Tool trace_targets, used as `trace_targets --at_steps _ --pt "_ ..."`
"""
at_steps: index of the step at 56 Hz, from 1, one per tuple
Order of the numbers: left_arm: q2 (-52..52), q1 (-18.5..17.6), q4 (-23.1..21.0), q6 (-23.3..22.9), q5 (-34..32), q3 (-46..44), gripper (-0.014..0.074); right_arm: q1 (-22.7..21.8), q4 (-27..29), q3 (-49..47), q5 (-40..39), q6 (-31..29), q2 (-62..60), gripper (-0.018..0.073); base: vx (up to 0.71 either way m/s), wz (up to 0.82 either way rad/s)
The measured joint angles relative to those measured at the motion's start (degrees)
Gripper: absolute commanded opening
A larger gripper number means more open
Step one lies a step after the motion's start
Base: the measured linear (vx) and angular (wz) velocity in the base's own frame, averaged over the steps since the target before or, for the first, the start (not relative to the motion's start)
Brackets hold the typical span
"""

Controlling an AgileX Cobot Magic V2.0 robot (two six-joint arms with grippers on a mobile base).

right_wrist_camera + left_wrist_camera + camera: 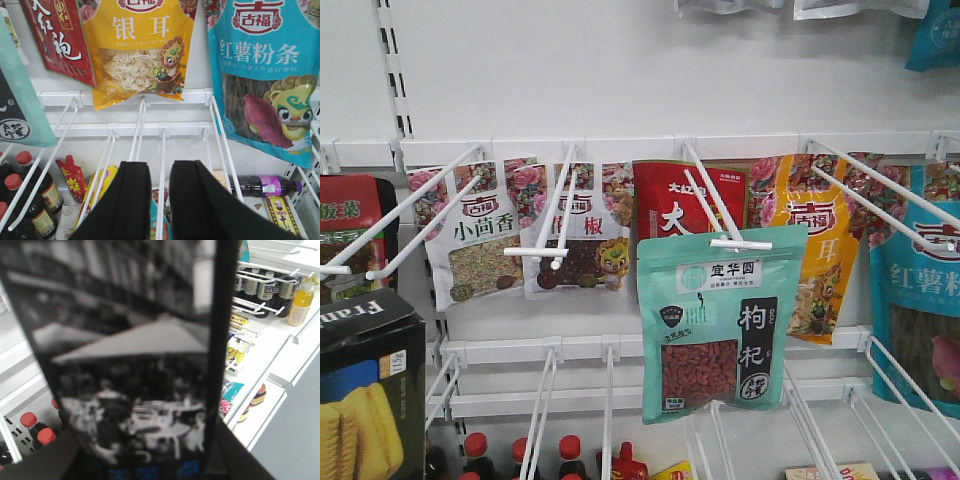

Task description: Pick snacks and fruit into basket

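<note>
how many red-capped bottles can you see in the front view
3, in a row along the bottom edge: left one, middle one, right one, just left of the red pouch. More may be hidden behind the box or below the frame.

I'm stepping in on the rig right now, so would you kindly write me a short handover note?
Left gripper: jaws appear shut on the black box, which fills its wrist view.
Right gripper: nearly shut and empty, pointed at the shelf rails below the yellow pouch.
Teal pouch hangs at the front of its hook; blue pouch hangs right of the yellow one.
Done: one box apparently in hand.
Left: bring it to the basket, which no view shows, then pick more snacks and fruit.
</note>
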Motion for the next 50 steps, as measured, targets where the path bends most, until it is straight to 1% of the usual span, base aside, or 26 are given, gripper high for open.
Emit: trace_targets --at_steps 39,42,45,50 --pt "0.00 0.04 0.00 0.00 0.00 0.00 -0.0008 0.00 0.00 0.00 0.00 0.00 0.00 0.0215 0.00 0.00" --pt "0.00 0.04 0.00 0.00 0.00 0.00 -0.0008 0.00 0.00 0.00 0.00 0.00 0.00 0.0236 0.00 0.00" --pt "0.00 0.04 0.00 0.00 0.00 0.00 -0.0008 0.00 0.00 0.00 -0.13 0.00 0.00 0.0278 0.00 0.00" --pt "0.00 0.04 0.00 0.00 0.00 0.00 -0.0008 0.00 0.00 0.00 -0.29 0.00 0.00 0.0388 0.00 0.00"
